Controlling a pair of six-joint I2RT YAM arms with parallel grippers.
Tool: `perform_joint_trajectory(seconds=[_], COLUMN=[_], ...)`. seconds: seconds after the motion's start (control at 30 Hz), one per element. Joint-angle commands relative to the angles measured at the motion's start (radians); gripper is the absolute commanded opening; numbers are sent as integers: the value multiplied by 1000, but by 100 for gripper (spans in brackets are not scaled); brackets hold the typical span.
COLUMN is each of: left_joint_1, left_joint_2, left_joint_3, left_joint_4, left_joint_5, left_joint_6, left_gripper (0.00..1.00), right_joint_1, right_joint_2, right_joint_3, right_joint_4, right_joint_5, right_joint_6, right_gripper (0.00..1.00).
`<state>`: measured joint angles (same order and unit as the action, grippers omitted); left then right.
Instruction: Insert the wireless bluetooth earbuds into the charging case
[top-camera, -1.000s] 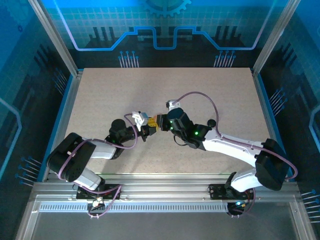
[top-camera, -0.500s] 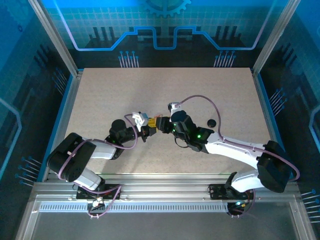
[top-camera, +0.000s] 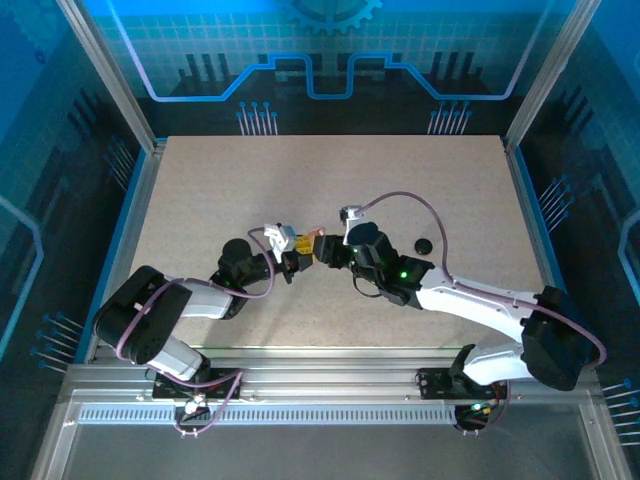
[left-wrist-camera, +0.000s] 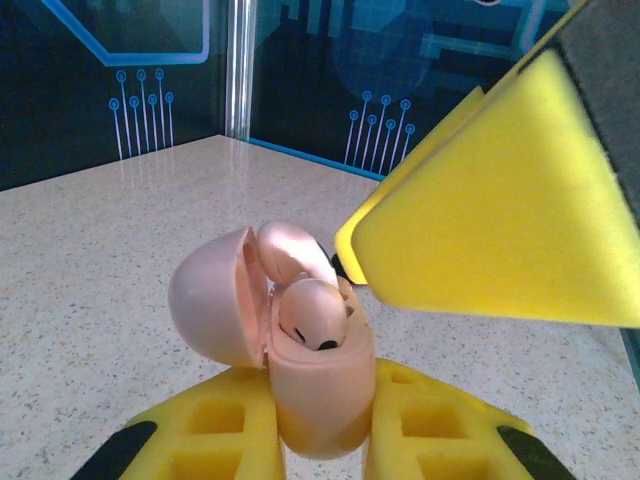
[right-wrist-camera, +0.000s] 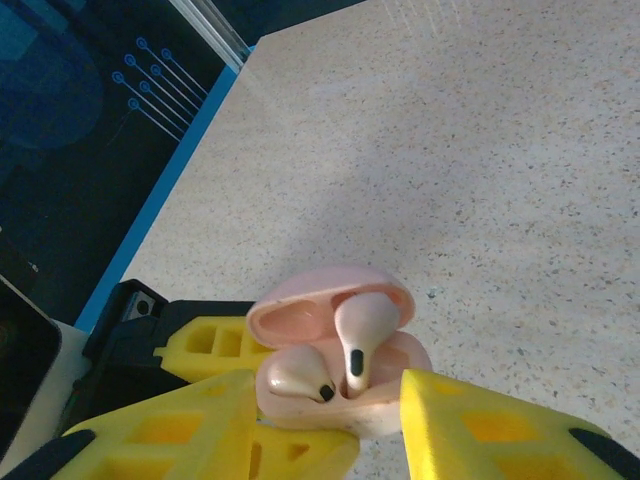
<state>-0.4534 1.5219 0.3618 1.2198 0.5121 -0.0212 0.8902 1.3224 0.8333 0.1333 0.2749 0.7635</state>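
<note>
My left gripper (left-wrist-camera: 320, 445) is shut on the charging case (left-wrist-camera: 322, 395), a pale pink case held upright with its lid (left-wrist-camera: 208, 310) swung open. One earbud (left-wrist-camera: 312, 315) sits low in its socket. The other earbud (right-wrist-camera: 365, 325) stands taller, with its stem down in the case (right-wrist-camera: 341, 416) and its head against the lid. My right gripper (right-wrist-camera: 325, 392) is open, with a yellow finger on each side of the case and nothing between them. From above, the two grippers (top-camera: 298, 258) (top-camera: 325, 250) meet at mid-table.
A small black round disc (top-camera: 423, 245) lies on the speckled table (top-camera: 420, 180), right of my right wrist. Blue walls and metal posts fence the table on three sides.
My right gripper has widened its jaws and drawn back a little to the right from the case. The left arm has held still.
</note>
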Motion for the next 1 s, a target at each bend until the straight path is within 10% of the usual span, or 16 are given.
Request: perform_joint_trajectory(seconds=[0.0,0.97], left_joint_1=[4,4], left_joint_2=[-22,-14], left_joint_3=[10,8], left_joint_4=[55,101], left_joint_5=[6,115], left_joint_6=[5,63], left_gripper=[17,17], right_joint_1=[-13,-181], right_joint_2=[-43,-240], right_joint_3=[-10,29], right_joint_4=[-25,-251], right_joint_5=[0,-286], right_joint_6=[0,-124], right_gripper=[43,40])
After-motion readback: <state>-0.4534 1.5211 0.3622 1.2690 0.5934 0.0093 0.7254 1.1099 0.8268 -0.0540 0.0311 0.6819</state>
